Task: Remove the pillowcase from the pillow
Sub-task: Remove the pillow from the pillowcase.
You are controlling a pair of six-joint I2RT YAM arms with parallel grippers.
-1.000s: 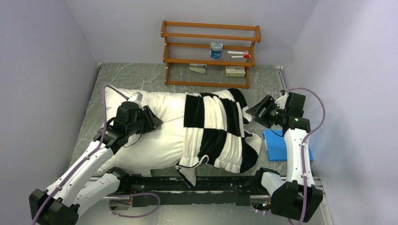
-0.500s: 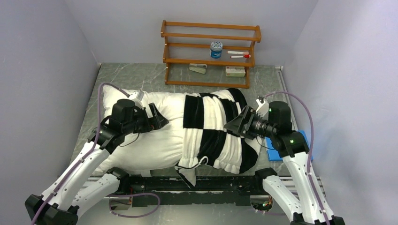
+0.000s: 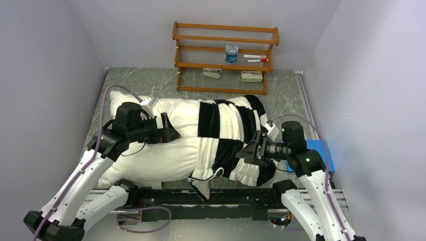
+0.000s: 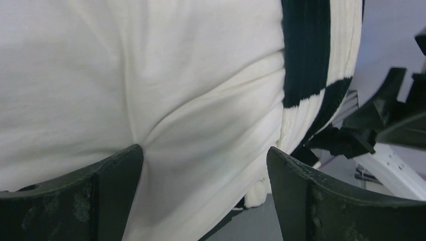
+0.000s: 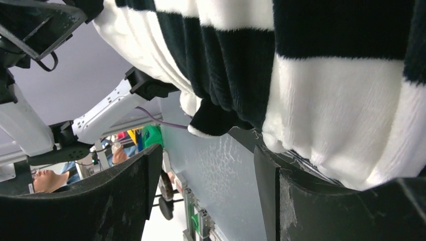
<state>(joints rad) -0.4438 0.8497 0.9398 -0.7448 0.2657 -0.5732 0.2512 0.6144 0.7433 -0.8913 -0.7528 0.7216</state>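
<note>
The white pillow (image 3: 150,153), half inside its checkered pillowcase (image 3: 231,133), spans most of the worktop (image 3: 145,83) from side to side. Open worktop lies behind it, up to a wooden rack (image 3: 224,27) at the back wall. A blue pad (image 3: 321,148) occupies the narrow right-hand strip.

Premises: a robotics lab test cell; plain panel walls (image 3: 45,60) box in a marbled surface (image 3: 145,83); my arms (image 3: 84,174) bolt to a black rail (image 3: 236,197); a wooden rack (image 3: 224,40) of small items stands at the back.
</note>
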